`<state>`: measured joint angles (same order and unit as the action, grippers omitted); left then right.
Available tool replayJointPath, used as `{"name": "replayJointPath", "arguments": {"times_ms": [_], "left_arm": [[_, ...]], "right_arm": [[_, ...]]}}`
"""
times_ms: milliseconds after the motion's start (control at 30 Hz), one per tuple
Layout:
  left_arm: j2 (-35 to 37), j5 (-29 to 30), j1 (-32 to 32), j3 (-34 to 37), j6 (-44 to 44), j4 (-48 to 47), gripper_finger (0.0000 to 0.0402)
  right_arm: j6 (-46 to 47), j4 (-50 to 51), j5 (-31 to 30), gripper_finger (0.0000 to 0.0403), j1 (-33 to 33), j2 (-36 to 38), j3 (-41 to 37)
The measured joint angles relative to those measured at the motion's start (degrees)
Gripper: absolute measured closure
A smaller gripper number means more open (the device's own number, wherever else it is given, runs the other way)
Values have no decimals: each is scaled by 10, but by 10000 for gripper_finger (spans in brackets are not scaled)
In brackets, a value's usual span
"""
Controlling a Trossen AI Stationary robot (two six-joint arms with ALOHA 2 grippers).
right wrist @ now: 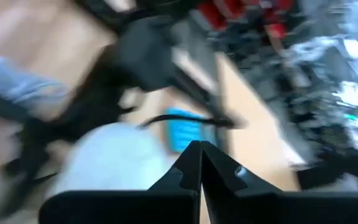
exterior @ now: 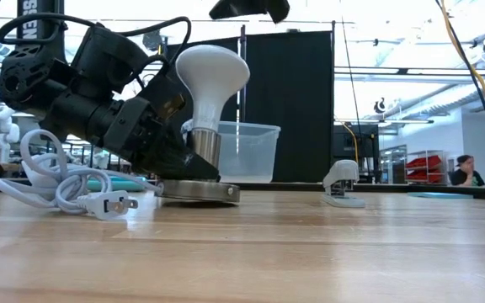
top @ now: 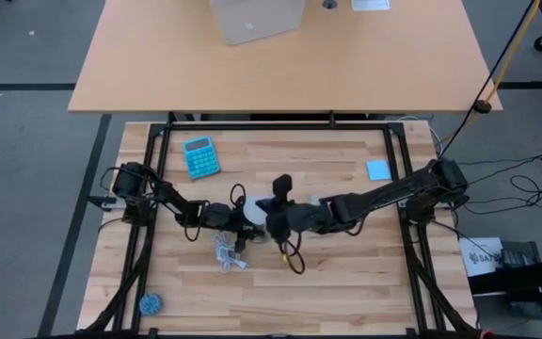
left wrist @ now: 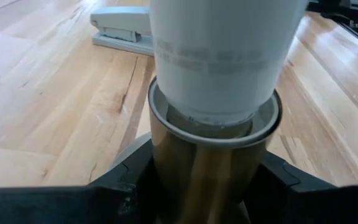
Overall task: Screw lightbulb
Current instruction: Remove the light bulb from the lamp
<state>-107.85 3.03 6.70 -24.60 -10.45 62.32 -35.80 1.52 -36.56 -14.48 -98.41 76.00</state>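
The white lightbulb (exterior: 213,76) stands upright, dome up, with its narrow neck (left wrist: 219,68) down in the brass-coloured socket (exterior: 206,150). The socket rests on its round disc base (exterior: 199,192) on the wooden table. My left gripper (top: 226,217) reaches in from the table's left and is shut on the socket. My right gripper (exterior: 251,8) is shut and hangs just above the bulb's dome, clear of it. In the right wrist view the shut gripper (right wrist: 199,155) shows with the blurred white dome (right wrist: 117,162) below it. My left gripper pinches the socket's upright barrel (left wrist: 210,165) between its two fingers (left wrist: 129,183), one on either side, below the rim. The fingers come from the table's left, slanting a little downward. The socket stands upright on its disc on the table, with the bulb in it.
A white cord with a plug (exterior: 66,189) lies coiled near the socket's left. A stapler (exterior: 342,185) and a clear plastic bin (exterior: 247,151) stand farther back. A blue calculator (top: 200,157), a blue note (top: 377,169) and a small blue ball (top: 149,303) lie on the table.
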Motion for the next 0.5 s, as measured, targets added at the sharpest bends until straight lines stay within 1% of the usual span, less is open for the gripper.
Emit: {"name": "replayJointPath", "arguments": {"times_ms": [100, 167, 267, 333, 400, 500], "left_arm": [[0, 0, 1, 0, 3, 0, 226], [0, 0, 1, 0, 3, 0, 226], [0, -1, 1, 0, 3, 0, 226], [0, -3, 1, 0, 4, -3, 226], [-1, 0, 1, 1, 11, -3, 226], [-1, -2, 1, 1, 12, -2, 226]], "right_arm": [[-7, -23, -25, 403, 2, 2, 1], [-1, -19, -18, 403, 6, -2, 1], [31, 18, 24, 403, 15, -12, 1], [66, 72, 89, 403, 24, -23, 1], [102, 93, 136, 403, 30, -30, 6], [120, 107, 122, 403, 31, -33, 6]]}}
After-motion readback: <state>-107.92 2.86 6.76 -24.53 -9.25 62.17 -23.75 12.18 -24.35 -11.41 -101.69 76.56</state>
